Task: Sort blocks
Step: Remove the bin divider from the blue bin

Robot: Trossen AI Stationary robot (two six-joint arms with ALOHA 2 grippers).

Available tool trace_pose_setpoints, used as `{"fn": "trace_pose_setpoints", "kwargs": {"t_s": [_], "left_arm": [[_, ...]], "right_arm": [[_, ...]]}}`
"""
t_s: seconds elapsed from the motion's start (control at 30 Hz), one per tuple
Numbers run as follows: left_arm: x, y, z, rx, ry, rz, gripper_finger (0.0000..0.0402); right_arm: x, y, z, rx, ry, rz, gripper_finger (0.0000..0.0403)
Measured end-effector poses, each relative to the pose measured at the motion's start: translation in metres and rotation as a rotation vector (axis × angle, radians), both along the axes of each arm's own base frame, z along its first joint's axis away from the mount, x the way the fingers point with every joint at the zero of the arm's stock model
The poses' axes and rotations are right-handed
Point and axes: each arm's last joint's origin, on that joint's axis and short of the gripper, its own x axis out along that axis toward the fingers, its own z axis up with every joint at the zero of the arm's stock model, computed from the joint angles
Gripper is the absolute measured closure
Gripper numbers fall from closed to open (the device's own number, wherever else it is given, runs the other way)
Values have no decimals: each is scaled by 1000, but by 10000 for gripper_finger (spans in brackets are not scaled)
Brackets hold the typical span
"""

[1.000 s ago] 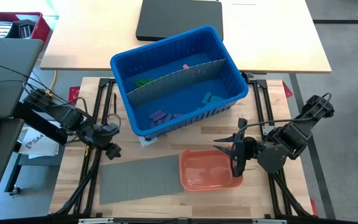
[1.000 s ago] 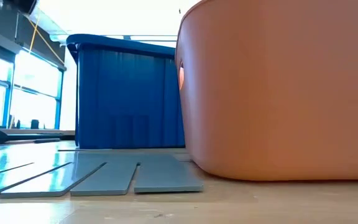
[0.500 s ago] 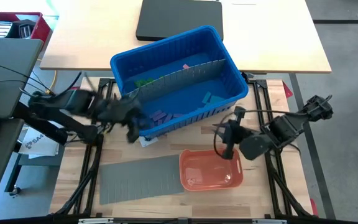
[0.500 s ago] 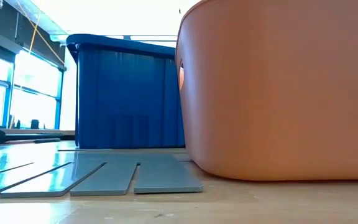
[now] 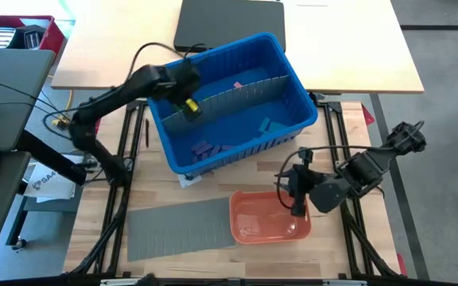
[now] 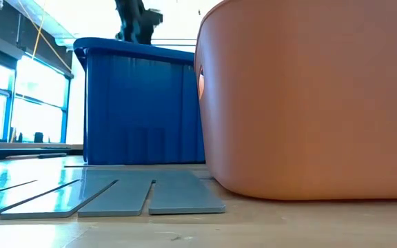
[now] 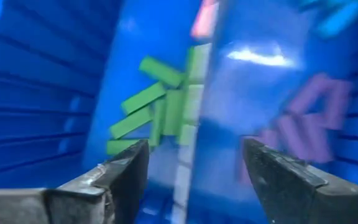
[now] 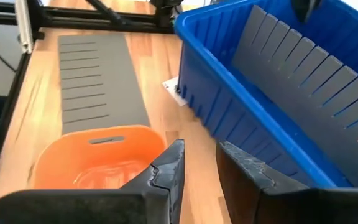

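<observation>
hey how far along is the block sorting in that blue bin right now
Partly done: green blocks lie together behind the grey divider, purple blocks in front of it. In hand: nothing; the left gripper hangs open over the green blocks. Left: a pink block and blue blocks lie apart from those groups. The right gripper waits above the orange tray.

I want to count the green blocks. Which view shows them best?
The left wrist view: the green blocks lie close, spread beside the grey divider. The high view shows only a small green patch by the left gripper. The low and right wrist views show none.
</observation>
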Motion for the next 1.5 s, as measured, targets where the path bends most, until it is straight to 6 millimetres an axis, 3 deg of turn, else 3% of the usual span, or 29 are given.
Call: {"fn": "trace_pose_setpoints", "kwargs": {"t_s": [0.17, 0.43, 0.57, 0.73, 0.77, 0.87, 1.03, 1.27, 1.37, 1.5], "left_arm": [[14, 37, -34, -104, 69, -14, 125], [35, 60, -78, -175, 172, -18, 149], [43, 66, -95, -189, 205, -14, 218], [46, 66, -100, -121, 271, 18, 369], [46, 64, -98, -106, 277, 15, 384], [42, 52, -72, -55, 258, 2, 391], [19, 20, 4, 61, 129, 3, 398], [-46, -58, 113, 179, -165, -118, 400], [-73, -94, 139, 107, -315, -284, 400], [-98, -137, 151, -58, -459, -426, 400]], "right_arm": [[-7, 8, -2, 24, 15, 8, 315], [-15, 23, -11, 24, 32, 61, 315], [-16, 28, -26, 24, 63, 55, 315], [-17, 33, -42, 39, 80, 39, 315], [-18, 34, -44, 41, 83, 38, 315], [-19, 36, -51, 38, 94, 44, 315], [-20, 38, -57, 28, 101, 54, 315], [-20, 38, -56, 21, 96, 59, 315], [-20, 38, -56, 17, 97, 61, 315], [-20, 38, -56, 18, 97, 61, 315]]}}
